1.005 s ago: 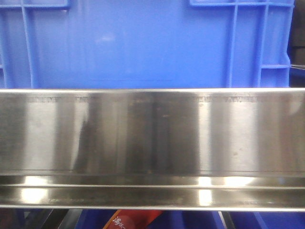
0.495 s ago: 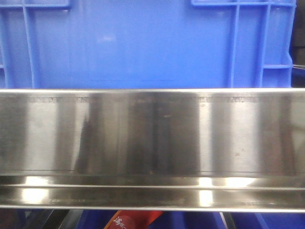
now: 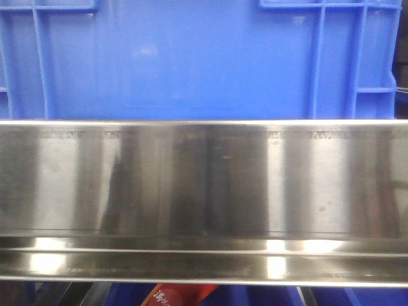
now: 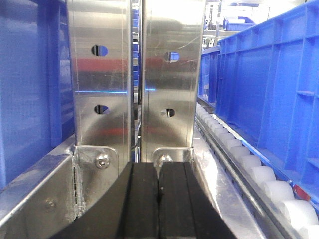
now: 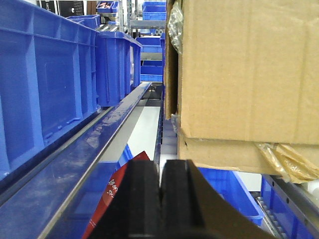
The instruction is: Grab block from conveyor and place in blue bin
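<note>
No block shows in any view. A large blue bin [image 3: 191,57] fills the upper part of the front view, standing behind a broad stainless steel rail [image 3: 204,185]. My left gripper [image 4: 158,167] is shut, its black fingers pressed together with nothing between them, pointing at two upright steel posts [image 4: 102,74]. My right gripper [image 5: 161,167] is also shut and empty. It hangs between a row of blue bins [image 5: 50,84] on the left and a cardboard box [image 5: 244,69] on the right.
A white roller track [image 4: 259,174] runs along the right of the left gripper, beside a blue bin wall [image 4: 269,89]. A red packet [image 5: 117,191] lies in a blue bin below the right gripper; its top edge shows as the red packet [image 3: 182,294] under the rail.
In the front view the bin's ribs and the steel rail have drifted slightly right and down; the camera has shifted a little. Nothing was grasped or released.
</note>
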